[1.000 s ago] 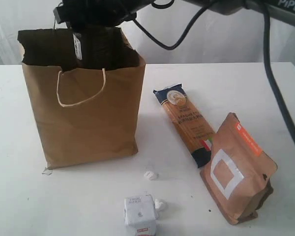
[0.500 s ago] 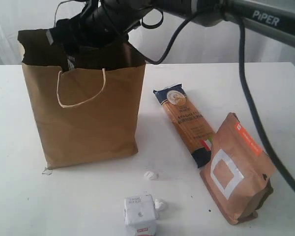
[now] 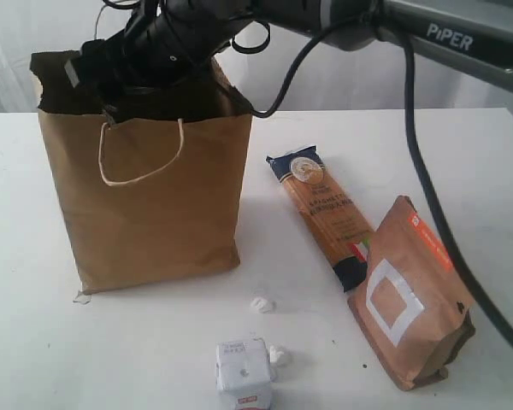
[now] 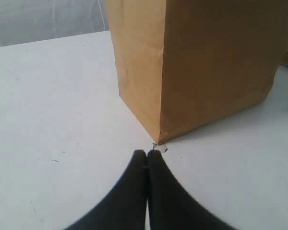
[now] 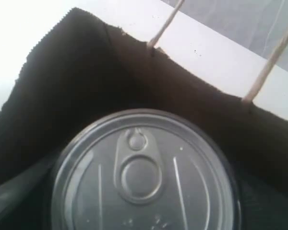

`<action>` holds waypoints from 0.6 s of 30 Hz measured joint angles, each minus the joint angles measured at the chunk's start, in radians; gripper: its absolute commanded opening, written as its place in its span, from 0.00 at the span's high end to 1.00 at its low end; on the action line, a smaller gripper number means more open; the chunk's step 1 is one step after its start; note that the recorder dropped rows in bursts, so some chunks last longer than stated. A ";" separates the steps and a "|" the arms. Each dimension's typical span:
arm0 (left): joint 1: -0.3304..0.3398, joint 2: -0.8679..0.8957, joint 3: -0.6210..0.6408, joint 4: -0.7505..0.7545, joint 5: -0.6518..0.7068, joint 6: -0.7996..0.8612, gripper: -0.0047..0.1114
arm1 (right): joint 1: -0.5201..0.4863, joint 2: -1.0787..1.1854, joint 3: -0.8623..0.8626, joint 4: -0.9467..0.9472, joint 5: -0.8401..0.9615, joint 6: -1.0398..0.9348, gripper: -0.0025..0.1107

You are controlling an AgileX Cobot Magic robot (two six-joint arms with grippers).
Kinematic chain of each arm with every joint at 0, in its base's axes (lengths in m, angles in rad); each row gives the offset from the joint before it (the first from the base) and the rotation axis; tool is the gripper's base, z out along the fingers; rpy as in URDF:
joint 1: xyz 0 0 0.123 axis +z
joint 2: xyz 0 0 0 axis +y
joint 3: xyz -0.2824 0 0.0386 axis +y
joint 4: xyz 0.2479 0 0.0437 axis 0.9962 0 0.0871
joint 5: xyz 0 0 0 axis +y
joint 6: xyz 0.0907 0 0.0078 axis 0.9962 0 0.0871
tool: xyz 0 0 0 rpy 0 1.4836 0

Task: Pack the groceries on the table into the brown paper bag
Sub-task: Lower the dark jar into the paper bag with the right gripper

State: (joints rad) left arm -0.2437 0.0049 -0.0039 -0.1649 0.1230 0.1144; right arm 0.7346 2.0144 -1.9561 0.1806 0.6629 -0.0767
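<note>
The brown paper bag (image 3: pixel 154 205) stands upright on the table (image 3: pixel 34 342), mouth open. My right gripper (image 3: pixel 113 85) reaches into the mouth from above, tilted, and is shut on the dark silver-topped jar (image 5: pixel 144 177). The jar's pull-tab lid fills the right wrist view, inside the bag's dark interior (image 5: pixel 62 96). My left gripper (image 4: pixel 147 154) is shut and empty. It sits well above the table, facing the bag's bottom corner (image 4: pixel 158 136). To the right of the bag lie the spaghetti packet (image 3: pixel 323 209) and the brown orange-labelled pouch (image 3: pixel 410 299). The white carton (image 3: pixel 244 371) stands at the front.
Two tiny white lumps (image 3: pixel 261 303) (image 3: pixel 280 354) lie near the carton. A small clear scrap (image 4: pixel 161 147) sits at the bag's corner. The right arm and its black cable (image 3: pixel 427 188) cross above the packet and pouch. The bag's cord handle (image 3: pixel 141 158) hangs on its front.
The right arm has tipped over and gone down into the bag's mouth with the jar. The jar, seen above the rim a second ago, is hidden in the exterior view.
</note>
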 measured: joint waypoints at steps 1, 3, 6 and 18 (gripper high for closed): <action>0.000 0.000 0.000 0.000 0.000 0.000 0.96 | 0.002 0.000 -0.005 -0.004 0.008 0.000 0.83; 0.000 0.000 0.000 0.000 0.000 0.000 0.96 | 0.004 0.000 -0.016 -0.039 0.032 0.000 0.84; 0.000 0.000 0.000 0.000 0.000 0.000 0.96 | 0.004 -0.005 -0.030 -0.109 0.075 0.000 0.86; 0.000 0.000 0.000 0.000 0.000 0.000 0.96 | -0.027 -0.041 -0.034 -0.181 0.142 0.005 0.88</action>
State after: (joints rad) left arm -0.2437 0.0049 -0.0039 -0.1649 0.1230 0.1144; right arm 0.7076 1.9731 -1.9900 0.0000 0.8049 -0.0721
